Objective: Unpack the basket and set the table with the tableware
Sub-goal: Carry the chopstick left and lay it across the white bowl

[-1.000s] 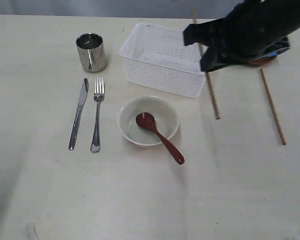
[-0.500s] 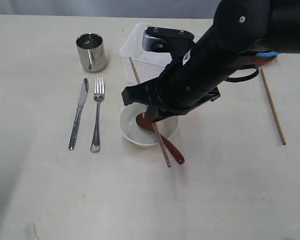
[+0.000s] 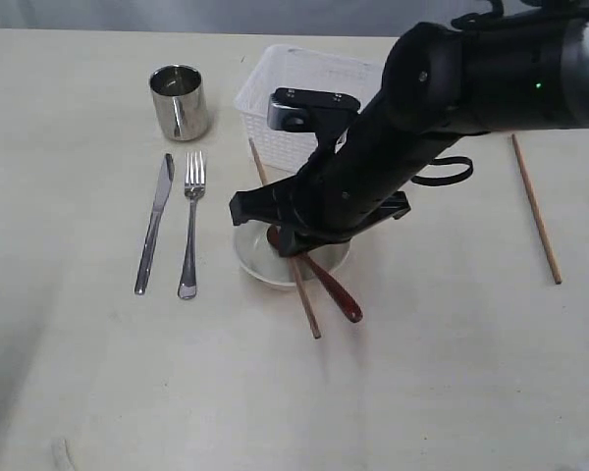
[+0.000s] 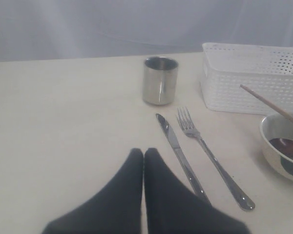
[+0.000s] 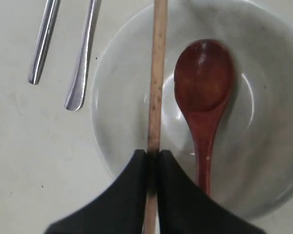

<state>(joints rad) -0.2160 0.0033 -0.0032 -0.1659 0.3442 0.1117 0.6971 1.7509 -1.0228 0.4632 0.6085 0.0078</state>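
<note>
My right gripper (image 5: 153, 155) is shut on one wooden chopstick (image 5: 157, 73) and holds it over the cream bowl (image 5: 117, 97), beside the reddish-brown spoon (image 5: 203, 83) lying in it. From outside, the held chopstick (image 3: 309, 314) slants from the white basket (image 3: 294, 98) across the bowl (image 3: 247, 257) toward the table. The spoon's handle (image 3: 339, 294) sticks out over the rim. A second chopstick (image 3: 536, 208) lies on the table at the right. My left gripper (image 4: 144, 152) is shut with nothing in it, well above the table.
The steel cup (image 3: 179, 101) stands at the far left. Knife (image 3: 154, 226) and fork (image 3: 189, 226) lie side by side left of the bowl. My right arm reaches across the basket's right part and hides what is behind it.
My right arm has swung from the far right of the basket over to the bowl, carrying one chopstick. In the last half second it moved slightly left.
</note>
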